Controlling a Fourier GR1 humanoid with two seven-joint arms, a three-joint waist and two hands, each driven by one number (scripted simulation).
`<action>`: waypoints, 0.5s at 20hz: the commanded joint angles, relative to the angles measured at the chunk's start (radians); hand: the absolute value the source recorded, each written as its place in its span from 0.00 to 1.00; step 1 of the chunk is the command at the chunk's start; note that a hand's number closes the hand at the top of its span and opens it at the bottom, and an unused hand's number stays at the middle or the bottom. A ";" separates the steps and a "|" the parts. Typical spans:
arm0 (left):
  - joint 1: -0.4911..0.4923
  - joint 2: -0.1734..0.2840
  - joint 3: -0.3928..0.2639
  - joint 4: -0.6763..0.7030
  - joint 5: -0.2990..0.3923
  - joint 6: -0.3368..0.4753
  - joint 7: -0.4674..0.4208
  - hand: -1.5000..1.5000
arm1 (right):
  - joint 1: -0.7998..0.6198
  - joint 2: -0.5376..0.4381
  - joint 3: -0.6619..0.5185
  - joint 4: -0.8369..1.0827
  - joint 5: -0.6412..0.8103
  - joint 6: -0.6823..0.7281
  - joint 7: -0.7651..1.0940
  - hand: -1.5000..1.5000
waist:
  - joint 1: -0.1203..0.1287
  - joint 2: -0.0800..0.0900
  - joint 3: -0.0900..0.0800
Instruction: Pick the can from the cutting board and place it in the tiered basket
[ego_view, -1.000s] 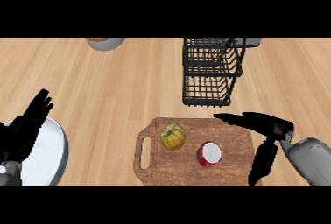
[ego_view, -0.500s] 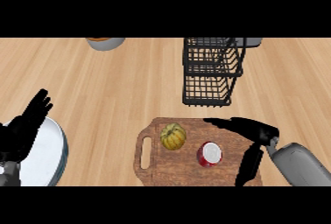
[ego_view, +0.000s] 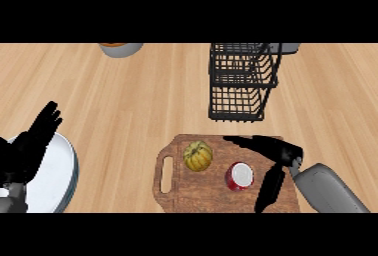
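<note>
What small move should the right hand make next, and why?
Probably ease the right hand a little left and down so its fingers and thumb bracket the can. The hand is open beside the can on the cutting board, thumb and fingers spread, not yet round it, and the tiered basket waits beyond.

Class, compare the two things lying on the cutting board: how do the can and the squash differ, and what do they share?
The can is red with a white round end; the squash is yellow-green and ribbed. The can lies beside the right hand, between its thumb and fingers; the squash sits nearer the board's handle slot, away from that hand. Both rest on the cutting board, unheld.
</note>
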 joint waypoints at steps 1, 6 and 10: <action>0.081 -0.014 -0.019 0.057 -0.013 0.010 0.067 0.50 | 0.039 0.041 0.037 -0.019 0.038 -0.027 0.019 0.00 | 0.000 0.008 -0.018; 0.077 -0.001 0.007 0.098 -0.004 -0.046 0.023 0.50 | 0.015 0.059 0.040 0.080 0.086 -0.010 -0.061 0.00 | 0.007 0.012 -0.018; 0.088 -0.061 -0.044 0.039 -0.042 0.019 0.067 0.50 | 0.016 0.080 0.029 0.050 0.032 0.036 -0.008 0.00 | 0.004 0.009 -0.018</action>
